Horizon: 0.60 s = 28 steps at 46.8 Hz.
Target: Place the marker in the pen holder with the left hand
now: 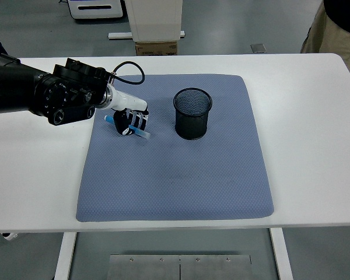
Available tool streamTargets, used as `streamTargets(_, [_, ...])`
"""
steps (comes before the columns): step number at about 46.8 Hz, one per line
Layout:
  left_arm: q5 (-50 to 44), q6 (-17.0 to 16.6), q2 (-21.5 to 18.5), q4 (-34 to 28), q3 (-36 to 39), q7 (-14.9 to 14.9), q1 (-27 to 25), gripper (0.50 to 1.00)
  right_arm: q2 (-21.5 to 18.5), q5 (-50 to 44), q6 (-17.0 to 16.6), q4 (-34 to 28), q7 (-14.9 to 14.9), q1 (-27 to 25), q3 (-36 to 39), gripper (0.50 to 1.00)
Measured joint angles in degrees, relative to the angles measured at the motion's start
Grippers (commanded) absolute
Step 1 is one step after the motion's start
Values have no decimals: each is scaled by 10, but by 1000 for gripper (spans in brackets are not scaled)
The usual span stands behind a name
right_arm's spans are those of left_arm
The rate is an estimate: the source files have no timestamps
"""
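A white table (pixel 315 175) fills the view, its near edge running across the bottom. A blue-grey mat (pixel 181 175) covers the middle of it, with a bare strip of table along the near side and wider bare margins to the left and right. The near half of the mat has nothing on it, so there is open room from the near edge up to the mat's middle.

Toward the far left of the mat, the left hand (pixel 129 121) sits just above the fabric, its fingers curled around a blue marker (pixel 141 133). The marker is held at a slant, one end poking out toward the left and far side, the other toward the right and near side. The black left arm (pixel 46 96) reaches in from the left edge over the bare table, with a black cable (pixel 128 73) looping from the wrist.

To the right of the hand, with a clear gap of mat between them, a black mesh pen holder (pixel 192 114) stands upright on the far half of the mat, its mouth open.

Beyond the table's far edge lies grey floor, with a cardboard box (pixel 156 48) and, at the far right corner, part of a person (pixel 332 26).
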State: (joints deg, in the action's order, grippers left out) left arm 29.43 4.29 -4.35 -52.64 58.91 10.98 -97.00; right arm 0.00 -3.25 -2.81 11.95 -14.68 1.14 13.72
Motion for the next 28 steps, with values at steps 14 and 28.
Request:
streamTargets(14, [-6,4,-4,0,-8,0,-18,500,0,0,0,0,0,0,0,1000])
streamTargets(28, [-6,15,-6,0,-24,1,-42,500,0,0,0,0,0,0,0,1000])
